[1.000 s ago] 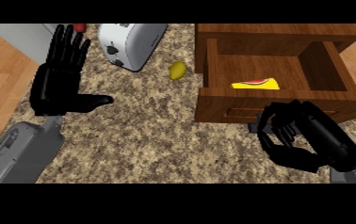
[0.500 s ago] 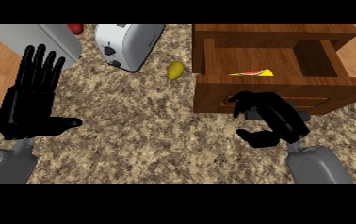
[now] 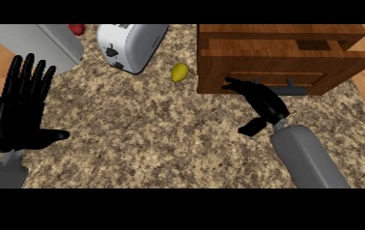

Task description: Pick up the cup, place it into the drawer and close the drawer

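1. Fingers [image 3: 241, 85] of the right hand [image 3: 260, 101] reach forward, extended and close together, their tips touching the drawer [image 3: 274, 74] front beside its grey handle [image 3: 296, 87]; the thumb [image 3: 251, 127] hangs clear below. They pinch nothing.
2. Fingers of the left hand [image 3: 25, 106] are straight and spread, pointing away, thumb out to the right; this hand rests at the left edge of the view.
3. From the right hand, the grey forearm [image 3: 306, 159] runs back to the near right edge.
4. Drawer front still stands out from the wooden cabinet [image 3: 278, 38]. The cup is not visible; it is presumably inside, though this cannot be confirmed.
5. Left of the cabinet lies a small yellow object [image 3: 179, 72]; farther left stand a white toaster [image 3: 132, 45] and a grey appliance [image 3: 43, 45], with a red item [image 3: 76, 29] between them at the far edge.
6. Step in hand, by judgement: closing the drawer. The next move calls for a straight push until the front seats flush.
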Controlling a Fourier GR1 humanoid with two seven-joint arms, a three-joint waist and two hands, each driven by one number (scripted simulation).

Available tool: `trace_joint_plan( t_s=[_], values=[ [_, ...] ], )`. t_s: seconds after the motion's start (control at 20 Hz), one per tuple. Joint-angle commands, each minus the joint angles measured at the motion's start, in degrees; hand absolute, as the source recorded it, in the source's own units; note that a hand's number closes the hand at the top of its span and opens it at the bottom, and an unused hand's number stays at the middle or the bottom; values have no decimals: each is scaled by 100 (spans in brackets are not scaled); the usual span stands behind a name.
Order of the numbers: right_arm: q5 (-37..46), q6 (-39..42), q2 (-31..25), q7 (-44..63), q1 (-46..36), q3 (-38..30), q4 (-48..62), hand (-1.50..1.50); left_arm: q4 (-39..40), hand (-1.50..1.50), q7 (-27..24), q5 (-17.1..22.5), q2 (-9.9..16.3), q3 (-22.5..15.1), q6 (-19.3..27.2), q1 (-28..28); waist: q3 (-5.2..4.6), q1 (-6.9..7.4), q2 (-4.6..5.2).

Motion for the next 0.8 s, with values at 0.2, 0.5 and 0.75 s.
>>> trace_joint_plan(
  t_s=[0.2, 0.5, 0.75],
  values=[
    [-82, -419, -103, -1268, -1355, -743, 2719, -150, -98, -150, 4, -90, -54, 273, -489, 309, 8, 100, 33],
    [-197, -119, -277, -1292, -2508, -1146, 3833, -150, 323, -150, -87, -309, -350, 124, -629, 37, 12, 221, 95],
    [-100, -328, -392, -1468, -2739, -1229, 4376, -150, 331, -150, 104, -184, -257, 288, -689, -95, 16, 288, 124]
  ],
)
